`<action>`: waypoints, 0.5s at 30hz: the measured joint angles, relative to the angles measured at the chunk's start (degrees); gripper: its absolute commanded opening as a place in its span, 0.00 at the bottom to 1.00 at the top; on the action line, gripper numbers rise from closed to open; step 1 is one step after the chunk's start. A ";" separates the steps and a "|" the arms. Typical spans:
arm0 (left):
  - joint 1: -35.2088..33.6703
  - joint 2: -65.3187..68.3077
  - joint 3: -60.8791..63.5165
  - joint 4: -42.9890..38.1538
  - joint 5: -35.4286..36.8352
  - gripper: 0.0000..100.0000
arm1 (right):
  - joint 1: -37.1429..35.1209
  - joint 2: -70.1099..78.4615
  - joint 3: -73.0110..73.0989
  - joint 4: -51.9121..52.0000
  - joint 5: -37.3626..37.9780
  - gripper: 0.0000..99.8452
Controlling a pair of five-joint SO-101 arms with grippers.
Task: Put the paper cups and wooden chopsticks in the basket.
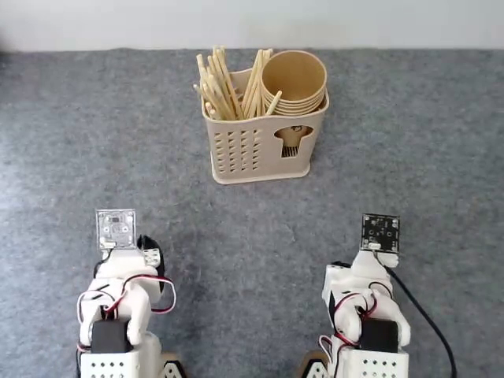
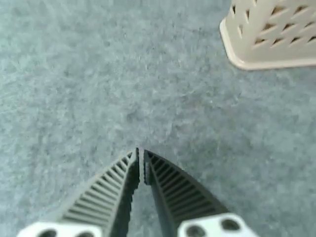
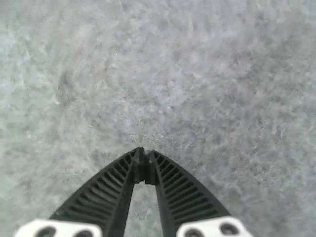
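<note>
**Clerk:** Right, high view first. Item one?

**Checker:** Beige slotted basket (image 1: 260, 150), upright, at the far middle of the grey carpeted table (image 1: 425, 157).

**Clerk:** Contents?

**Checker:** Stack of paper cups (image 1: 295, 79), nested, mouth up, in the basket's right-hand part. Bundle of wooden chopsticks (image 1: 228, 83), standing on end and leaning, in its left-hand part, just beside the cups. Both rise above the rim.

**Clerk:** Arms?

**Checker:** Two, at the near edge. Left arm (image 1: 118, 307) and right arm (image 1: 366, 315), folded back, well apart from the basket and from each other.

**Clerk:** Left wrist view?

**Checker:** Left gripper (image 2: 140, 158), black ribbed fingers drawn together, tips all but meeting, with the thinnest slit between them, over bare carpet. One lower corner of the basket (image 2: 276, 39) shows farther off, apart from the gripper.

**Clerk:** Right wrist view?

**Checker:** Right gripper (image 3: 143, 155), fingers closed, tips touching, above the grey carpet.

**Clerk:** Location of task items, for the record?

**Checker:** Cups and chopsticks both inside the basket.
</note>
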 measured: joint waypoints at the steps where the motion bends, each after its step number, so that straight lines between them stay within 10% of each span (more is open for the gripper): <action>1: 0.00 0.00 0.00 0.79 0.00 0.01 | 0.00 0.00 0.00 0.44 0.53 0.01; 15: 0.00 0.00 0.00 8.97 -8.00 0.01 | 0.09 0.00 0.00 4.48 1.41 0.01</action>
